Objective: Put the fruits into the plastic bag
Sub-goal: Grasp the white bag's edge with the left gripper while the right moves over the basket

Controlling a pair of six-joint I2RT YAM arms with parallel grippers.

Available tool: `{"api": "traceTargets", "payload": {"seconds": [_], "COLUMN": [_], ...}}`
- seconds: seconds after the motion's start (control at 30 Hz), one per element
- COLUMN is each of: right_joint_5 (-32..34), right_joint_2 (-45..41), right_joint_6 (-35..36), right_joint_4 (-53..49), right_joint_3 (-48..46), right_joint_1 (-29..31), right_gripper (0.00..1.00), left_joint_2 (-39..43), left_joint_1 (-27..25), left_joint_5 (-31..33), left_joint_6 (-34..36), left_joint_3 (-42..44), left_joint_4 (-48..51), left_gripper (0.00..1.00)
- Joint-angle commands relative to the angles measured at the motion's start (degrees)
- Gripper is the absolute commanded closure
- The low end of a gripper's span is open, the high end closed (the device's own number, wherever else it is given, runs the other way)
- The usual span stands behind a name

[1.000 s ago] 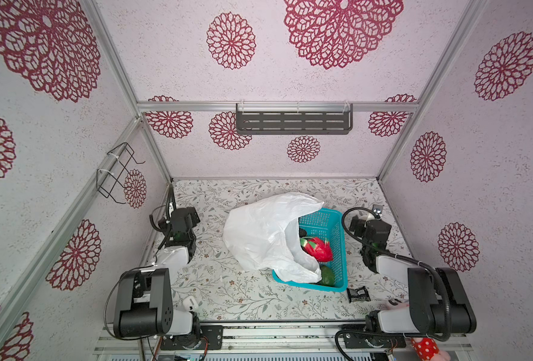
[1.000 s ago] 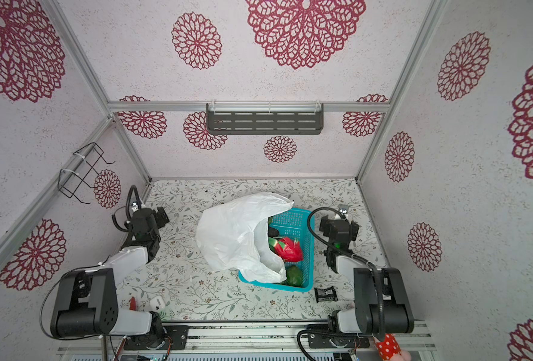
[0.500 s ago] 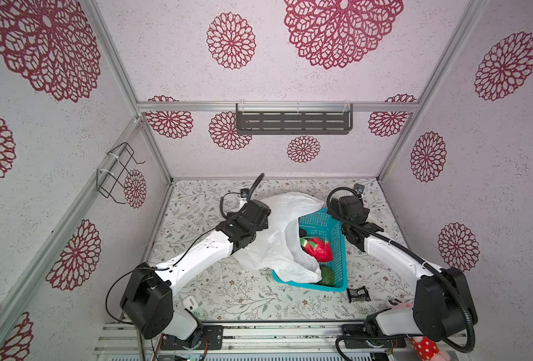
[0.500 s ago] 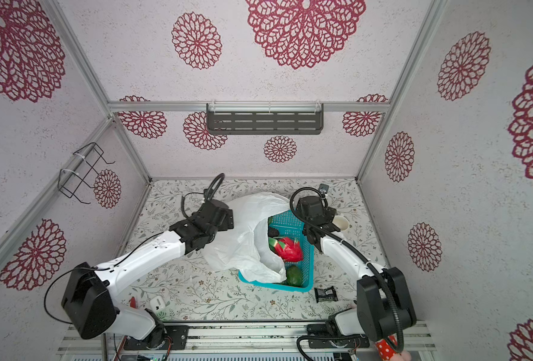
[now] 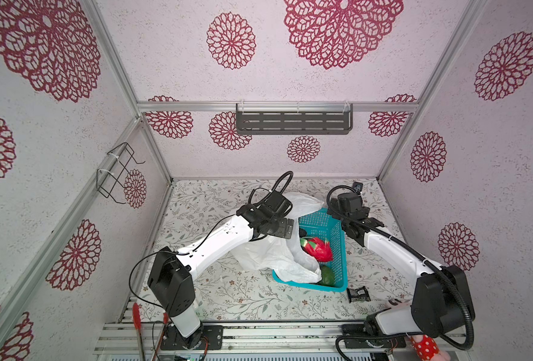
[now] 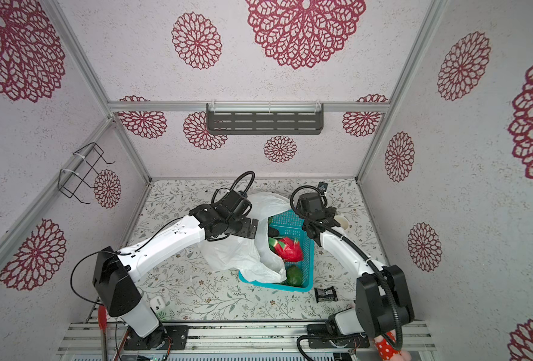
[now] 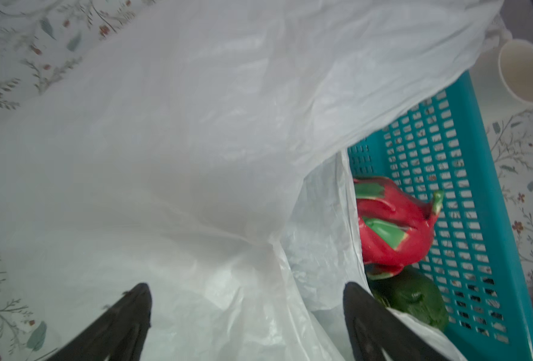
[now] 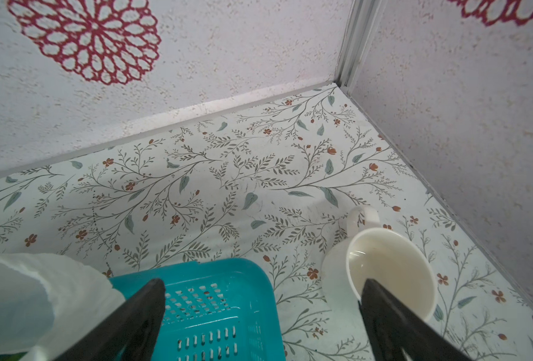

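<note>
Both arms have swung in from the counter's side edges since a second ago; bag and basket have not shifted. Left claw [image 7: 247, 287] hangs over the plastic bag [image 5: 268, 253], jaws wide apart, nothing between them but crumpled film; can't tell if the fingertips touch it. Right claw [image 8: 263, 283] hangs over the far end of the teal basket [image 5: 341, 250], jaws apart and empty. In its wrist view one finger is over the basket's far rim and the other over a white mug [image 8: 387, 272]. The bag lies mid-counter, its loose edge draped over the basket's left rim and covering the left part of the inside. Fruits are not in the bag. A dragon fruit [image 5: 318, 248] lies in the basket just beside the bag's edge. A green fruit [image 5: 327, 275] lies at the near end, touching the dragon fruit and partly under the film. A dark fruit lies in the basket's far half, by the bag's edge. The mug stands just off the basket's far right corner, near the right wall, so that strip is tight. A black packet [image 5: 358, 293] lies just off the near right corner. The counter [image 5: 202, 206] is bare in a wide strip left of the bag, along the back wall and along the front edge.
</note>
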State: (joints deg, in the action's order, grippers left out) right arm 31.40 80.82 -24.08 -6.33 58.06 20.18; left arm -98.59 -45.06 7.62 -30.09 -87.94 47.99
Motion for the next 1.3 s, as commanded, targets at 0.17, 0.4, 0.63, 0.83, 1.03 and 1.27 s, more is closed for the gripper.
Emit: {"api": "traceTargets", "payload": {"seconds": [0.17, 0.4, 0.63, 0.83, 1.03, 1.27], "right_joint_5": [-1.8, -6.0, -12.8, -16.3, -16.8, -17.4], "right_joint_2": [-3.9, -5.2, -8.2, -10.3, -11.0, -10.3], "right_joint_6": [-1.7, -2.1, -2.0, -1.0, -1.3, -1.4], "right_joint_4": [-3.3, -4.3, -4.3, -3.9, -3.1, -2.2], "right_joint_3": [2.1, 1.3, -0.1, -1.6, -3.4, -4.1], "right_joint_1": [-0.9, -1.7, -1.7, -1.7, -1.7, -1.7], "right_gripper": [0.01, 0.01, 0.01, 0.01, 0.01, 0.01], "left_joint_2": [-7.3, -9.8, -7.4, -6.9, -9.5, -18.1], "left_joint_1": [-0.4, -0.5, 0.2, 1.4, 0.5, -2.5], "left_joint_5": [-7.6, -7.7, -8.8, -10.0, -7.3, 2.1], "left_joint_6": [0.8, 1.1, 2.0, 0.5, 0.1, 0.4], "left_joint_3": [-6.0, -7.7, -6.5, -4.9, -9.3, -18.0], "left_joint_4": [8.6, 9.2, 5.6, 3.3, 7.7, 19.4], "left_gripper": [0.00, 0.28, 0.71, 0.73, 0.31, 0.37]}}
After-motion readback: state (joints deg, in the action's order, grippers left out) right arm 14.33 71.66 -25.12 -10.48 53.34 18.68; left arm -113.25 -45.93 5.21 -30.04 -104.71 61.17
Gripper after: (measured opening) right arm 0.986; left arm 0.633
